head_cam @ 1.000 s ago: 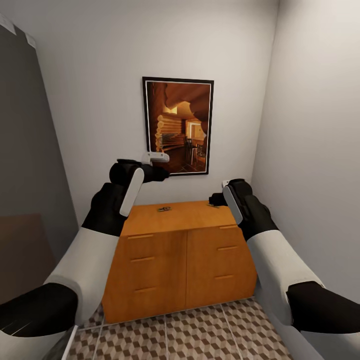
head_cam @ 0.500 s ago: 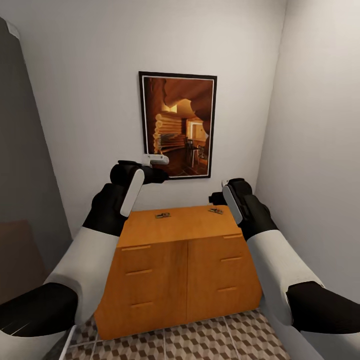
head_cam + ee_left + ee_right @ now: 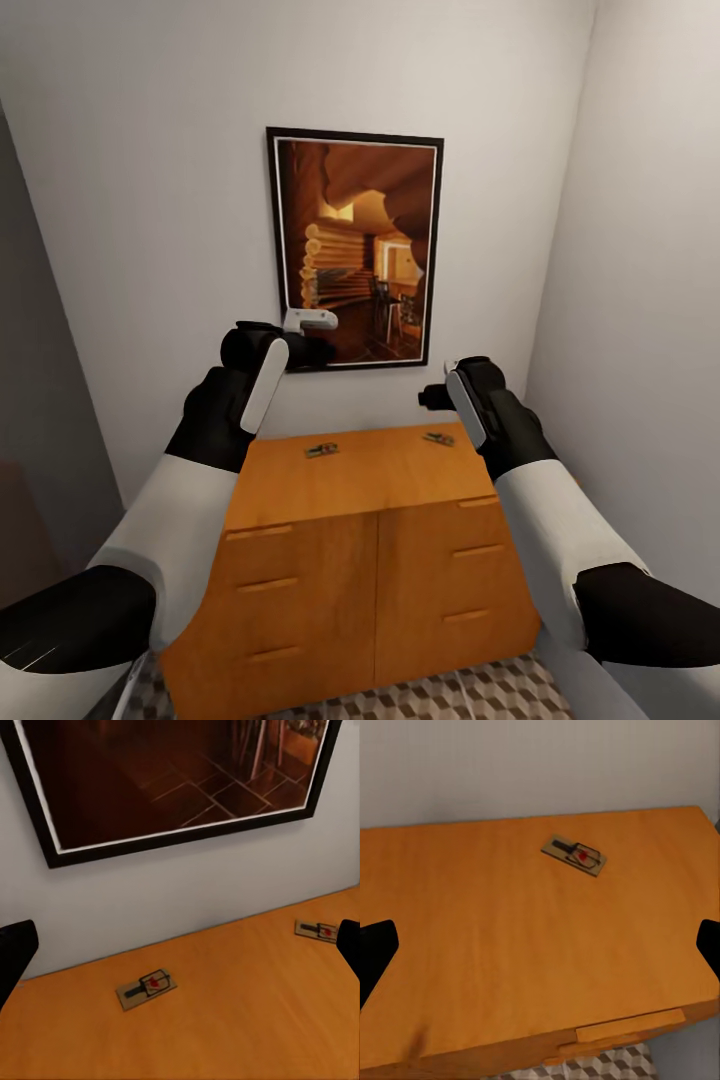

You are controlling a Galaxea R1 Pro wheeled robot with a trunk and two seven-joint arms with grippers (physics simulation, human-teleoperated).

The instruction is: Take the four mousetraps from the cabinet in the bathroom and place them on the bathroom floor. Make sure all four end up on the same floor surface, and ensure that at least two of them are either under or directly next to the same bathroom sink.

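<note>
Lying flat atop the cabinet (image 3: 350, 480): apparently two mousetraps (image 3: 321, 450).

Both arms are built alike from smooth rounded shells with no visible cables, screws or markings. The left arm (image 3: 190, 500) has a glossy black segment nearest the camera, then a white forearm sleeve, then a black wrist housing crossed by a slim white panel and capped by a small pale block. The right arm (image 3: 545, 500) repeats this black, white, black sequence with its own white strip.
</note>
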